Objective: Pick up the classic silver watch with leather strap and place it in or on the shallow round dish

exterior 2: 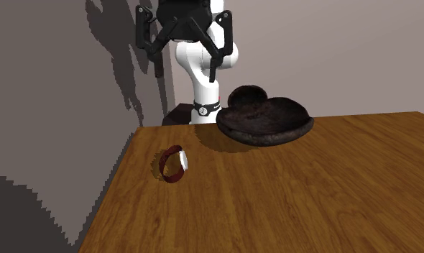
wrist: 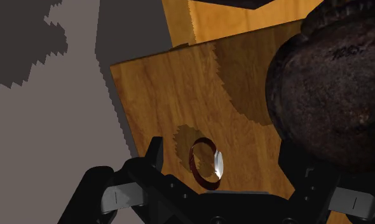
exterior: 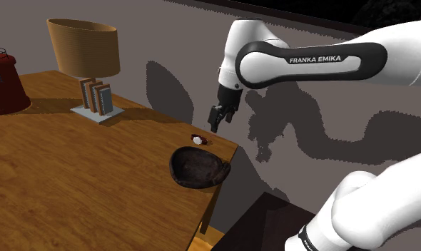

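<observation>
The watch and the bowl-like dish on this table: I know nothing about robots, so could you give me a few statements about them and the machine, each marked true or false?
1. The tool is open and holds nothing. True.
2. The watch lies inside the dish. False: it stands on its edge on the wooden table, beside the dish and apart from it.
3. The tool hangs in the air and does not touch the watch. True.
4. The dish is bright white. False: it is dark brown.
5. A lamp stands on the same table. True.
</observation>
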You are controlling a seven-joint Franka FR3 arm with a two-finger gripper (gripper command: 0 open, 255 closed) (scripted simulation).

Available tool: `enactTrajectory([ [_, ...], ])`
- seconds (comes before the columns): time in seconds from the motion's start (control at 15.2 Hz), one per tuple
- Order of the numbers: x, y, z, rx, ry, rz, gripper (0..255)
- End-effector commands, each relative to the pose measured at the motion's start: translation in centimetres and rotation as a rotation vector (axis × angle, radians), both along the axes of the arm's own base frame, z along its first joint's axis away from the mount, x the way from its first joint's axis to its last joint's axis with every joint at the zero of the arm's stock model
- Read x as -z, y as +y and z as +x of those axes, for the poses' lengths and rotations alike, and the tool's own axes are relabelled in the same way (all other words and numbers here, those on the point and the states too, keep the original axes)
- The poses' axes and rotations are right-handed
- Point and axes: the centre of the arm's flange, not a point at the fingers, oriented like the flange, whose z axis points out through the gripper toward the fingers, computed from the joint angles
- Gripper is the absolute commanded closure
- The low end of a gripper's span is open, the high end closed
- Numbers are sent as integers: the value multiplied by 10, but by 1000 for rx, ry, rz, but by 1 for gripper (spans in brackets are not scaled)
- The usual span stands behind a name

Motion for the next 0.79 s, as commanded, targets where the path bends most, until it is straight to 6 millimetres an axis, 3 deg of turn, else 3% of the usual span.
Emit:
enactTrajectory([
  [0.0,15,8,21,-3,-14,-6,0],
  [0.46,57,35,93,-12,-56,-31,0],
  [0.73,75,35,97,-12,-57,-32,0],
])
